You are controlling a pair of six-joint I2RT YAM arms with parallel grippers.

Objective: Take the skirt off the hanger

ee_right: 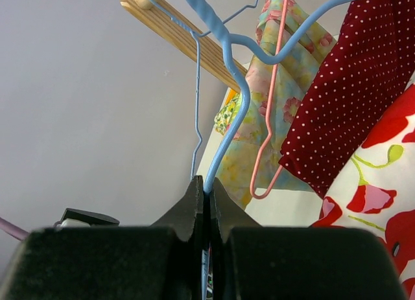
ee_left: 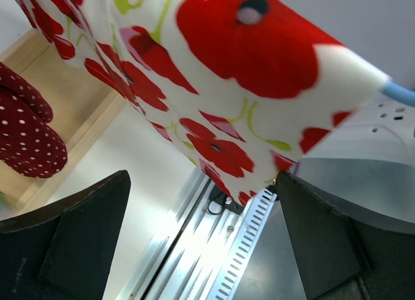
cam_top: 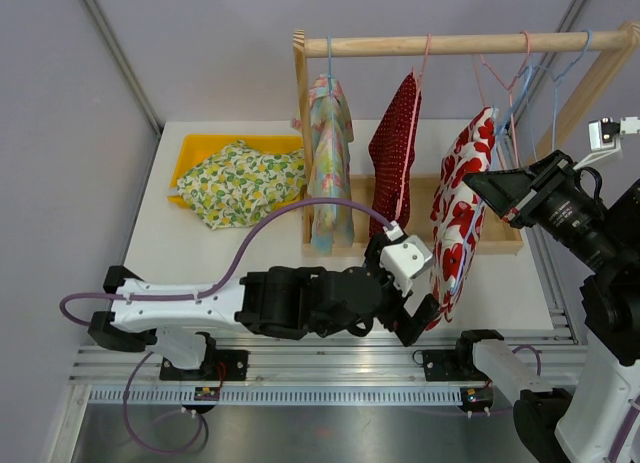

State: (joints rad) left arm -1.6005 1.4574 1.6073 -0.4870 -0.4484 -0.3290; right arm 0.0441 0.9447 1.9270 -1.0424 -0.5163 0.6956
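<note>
Top external: at the near edge the left arm (cam_top: 200,303) lies along the slotted aluminium rail (cam_top: 300,361), reaching right. The left gripper (cam_top: 422,321) sits at the lower hem of the poppy skirt (cam_top: 462,218). Left wrist view: fingers (ee_left: 71,235) are spread wide with nothing clamped, and the hem hangs just above the gap; cannot tell whether it touches. The skirt is white with red poppies and hangs at the right end of the wooden rack (cam_top: 301,83). Its long axis is roughly vertical, waist up at the blue hanger (ee_right: 227,54), hem down toward the table (cam_top: 200,253) and slanting near-left in the overhead picture. The right gripper (ee_right: 207,186) is pinched together on the blue hanger's wire, up by the skirt's waist. In the way: a red polka-dot garment (cam_top: 395,148) hangs just left of the skirt, with a pink hanger (ee_right: 271,118) near it. A pastel floral garment (cam_top: 328,158) hangs further left. Far left, a yellow tray (cam_top: 190,148) holds a lemon-print cloth (cam_top: 245,178). The rod (cam_top: 460,45) spans the top.
</note>
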